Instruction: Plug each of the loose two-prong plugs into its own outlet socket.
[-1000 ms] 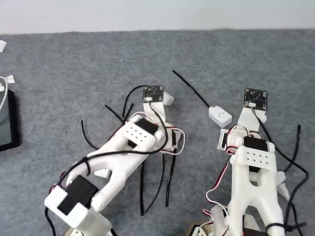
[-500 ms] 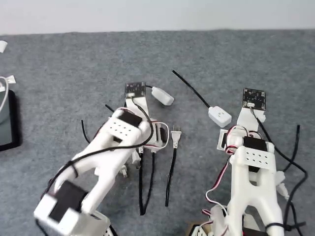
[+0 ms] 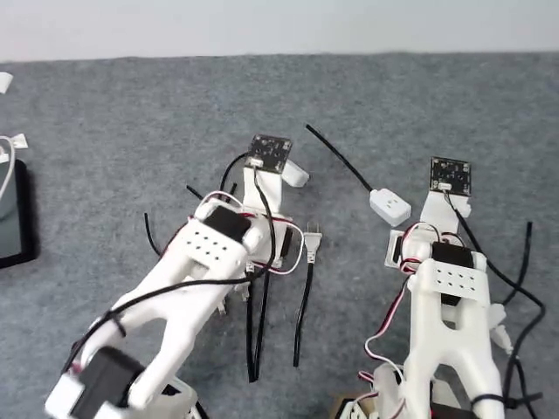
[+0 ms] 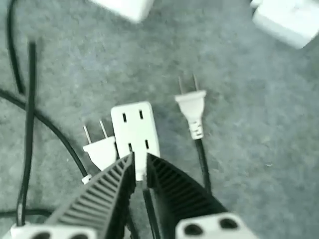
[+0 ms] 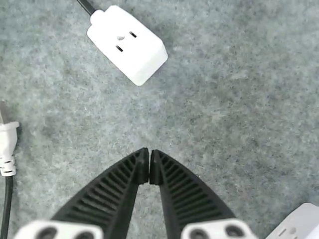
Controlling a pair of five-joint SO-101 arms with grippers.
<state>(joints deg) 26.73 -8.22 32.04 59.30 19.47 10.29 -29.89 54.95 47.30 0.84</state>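
An outlet socket (image 4: 133, 127) lies on the grey carpet (image 4: 249, 149), with a loose two-prong plug (image 4: 99, 147) just beside it and a second plug (image 4: 192, 104) near its other side. The left claw (image 4: 139, 167) seems clamped on the socket's cord end. The right claw (image 5: 149, 167) is clenched on nothing, near a second socket (image 5: 127, 45).

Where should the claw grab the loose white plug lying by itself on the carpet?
I'd grip the plug across its flat white body, coming down from above. It lies flat on the carpet with prongs ahead and cord behind, leaving both side faces open.
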